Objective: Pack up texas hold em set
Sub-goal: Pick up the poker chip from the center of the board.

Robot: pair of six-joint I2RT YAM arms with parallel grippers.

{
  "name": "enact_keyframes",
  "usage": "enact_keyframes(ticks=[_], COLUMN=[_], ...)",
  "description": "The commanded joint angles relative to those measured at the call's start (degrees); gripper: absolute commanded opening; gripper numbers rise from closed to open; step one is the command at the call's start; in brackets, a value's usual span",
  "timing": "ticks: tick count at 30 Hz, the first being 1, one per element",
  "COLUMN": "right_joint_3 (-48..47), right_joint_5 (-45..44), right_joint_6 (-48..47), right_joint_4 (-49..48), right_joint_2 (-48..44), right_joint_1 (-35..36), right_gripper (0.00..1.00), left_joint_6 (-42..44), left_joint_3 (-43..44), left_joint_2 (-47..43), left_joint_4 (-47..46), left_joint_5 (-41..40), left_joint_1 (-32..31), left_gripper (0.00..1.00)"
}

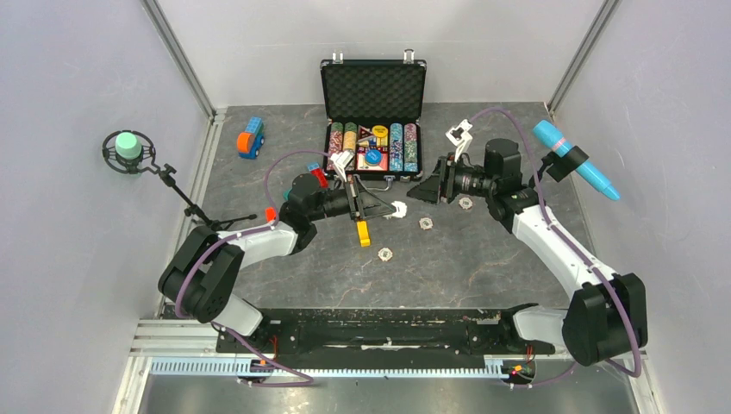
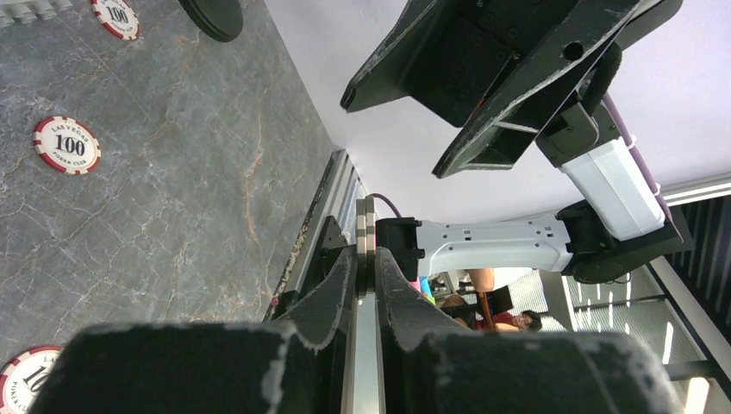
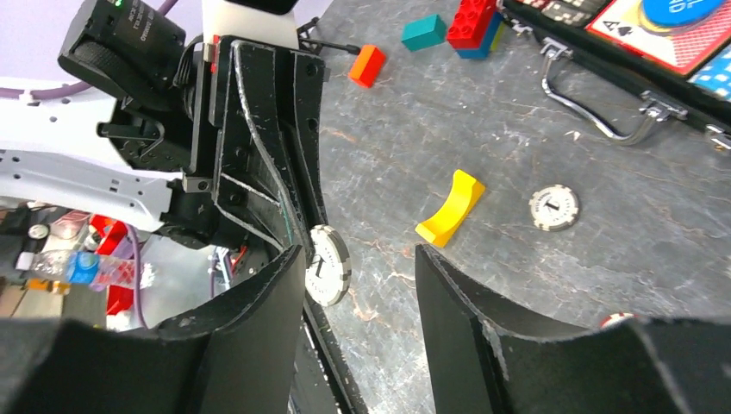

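Looks like a robotics lab test cell. Boxed in by plain white panels [image 1: 78, 86] on aluminium posts [image 1: 177, 56], over a grey stone-patterned tabletop [image 1: 483, 267]. Fitted with a left arm [image 1: 250, 241] and a right arm [image 1: 552, 241] bolted beside a slotted metal rail [image 1: 345, 366], trailing purple cables [image 1: 269, 177]. Rigged with a green-capped microphone [image 1: 128, 147] on a small tripod [image 1: 194, 211]. Opens, in the left wrist view, onto a room with a dark-haired person [image 2: 517, 321]
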State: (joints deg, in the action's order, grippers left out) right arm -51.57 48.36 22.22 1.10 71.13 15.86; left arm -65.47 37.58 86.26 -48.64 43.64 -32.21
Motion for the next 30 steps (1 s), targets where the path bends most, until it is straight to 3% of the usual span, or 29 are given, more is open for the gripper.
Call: enact_keyframes(ticks=[1,20,30], right_joint_3=[1.02,4.24,7.79], right_joint_5=[5.76,11.16,13.98], right_joint_6=[2.50,6.90,16.47], right_joint_4=[-4.87,-10.98,-23.28], right_joint_2=[1.35,1.89,1.59], right_joint_1=[-0.29,-0.21,-0.07], right_gripper=[0.51,0.44,0.38], left_joint_6=[2.12,-1.05,-1.22], left_joint_3=[2.69,3.01,2.79], left_joint_2=[-2.02,-0.80,-0.68], left_joint_4=[-3.53,-8.83,-9.37], left_joint_5=[1.04,2.05,2.20], left_joint_1=[0.21,0.13,-0.05], left_gripper=[0.02,0.02,0.02])
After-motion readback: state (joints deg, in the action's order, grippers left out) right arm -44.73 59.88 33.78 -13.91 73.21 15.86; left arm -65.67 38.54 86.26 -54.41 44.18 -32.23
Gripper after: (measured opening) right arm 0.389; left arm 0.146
